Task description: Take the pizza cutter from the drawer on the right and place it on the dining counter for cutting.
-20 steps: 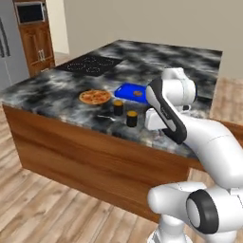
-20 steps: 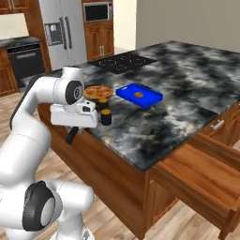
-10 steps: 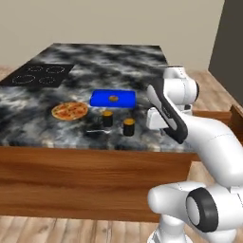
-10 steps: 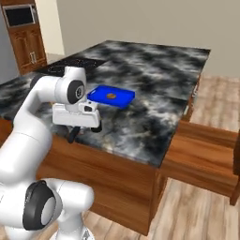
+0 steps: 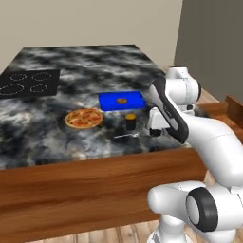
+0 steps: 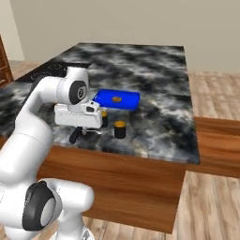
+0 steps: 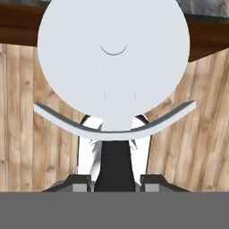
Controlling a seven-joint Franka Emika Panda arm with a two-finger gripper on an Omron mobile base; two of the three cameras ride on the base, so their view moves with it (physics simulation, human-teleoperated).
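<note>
The dark marbled surface (image 5: 71,71) carries a pizza (image 5: 83,118) and blue tray (image 5: 121,100). At its 5 o'clock edge, the pincer (image 7: 115,182) clenches the pizza cutter (image 7: 112,62) by its black handle, above the wooden floor (image 7: 27,112).

Seen from the hand, the pizza cutter (image 7: 112,67) looms so close that its round wheel runs off the top edge, while its black handle drops out of sight between the fingertips (image 7: 80,182). From the left base, the robot's own forearm partly covers the gripper (image 5: 155,131). The drawer (image 6: 220,146) is cut by the right edge in the right base view.
</note>
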